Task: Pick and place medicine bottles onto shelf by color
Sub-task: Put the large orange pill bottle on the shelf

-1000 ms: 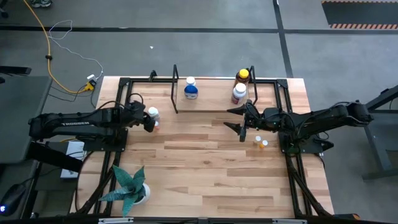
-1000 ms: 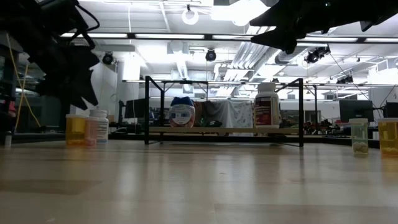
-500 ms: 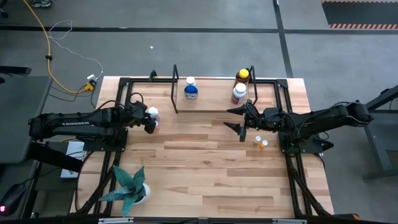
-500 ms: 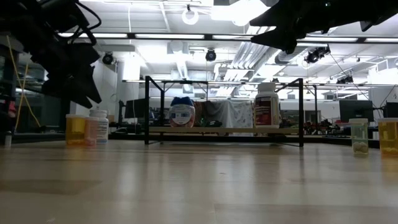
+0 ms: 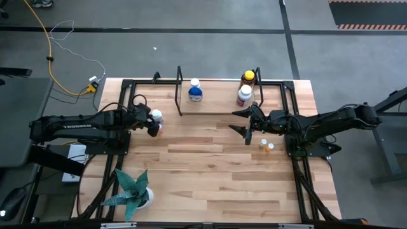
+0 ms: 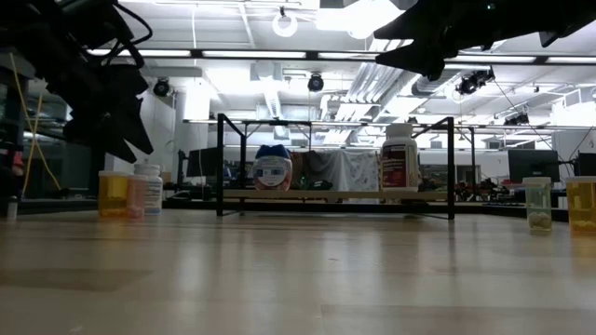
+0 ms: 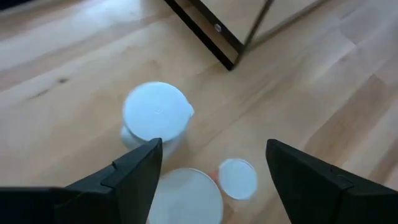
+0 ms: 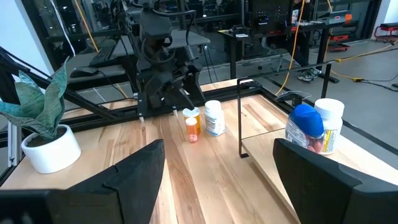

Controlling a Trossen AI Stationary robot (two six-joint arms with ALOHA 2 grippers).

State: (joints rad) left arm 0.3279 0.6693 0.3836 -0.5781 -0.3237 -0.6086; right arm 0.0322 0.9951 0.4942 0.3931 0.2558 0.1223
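Four bottles on shelf; left cluster and one orange and one pale green vial remaining on tabletop. Left end effector spread wide over cluster, empty; right end effector wide, empty.

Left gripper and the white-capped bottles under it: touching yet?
Apart. In the left wrist view the left gripper hangs open above the three white-capped bottles, both dark fingers clear of the caps; the low view shows it above them too.
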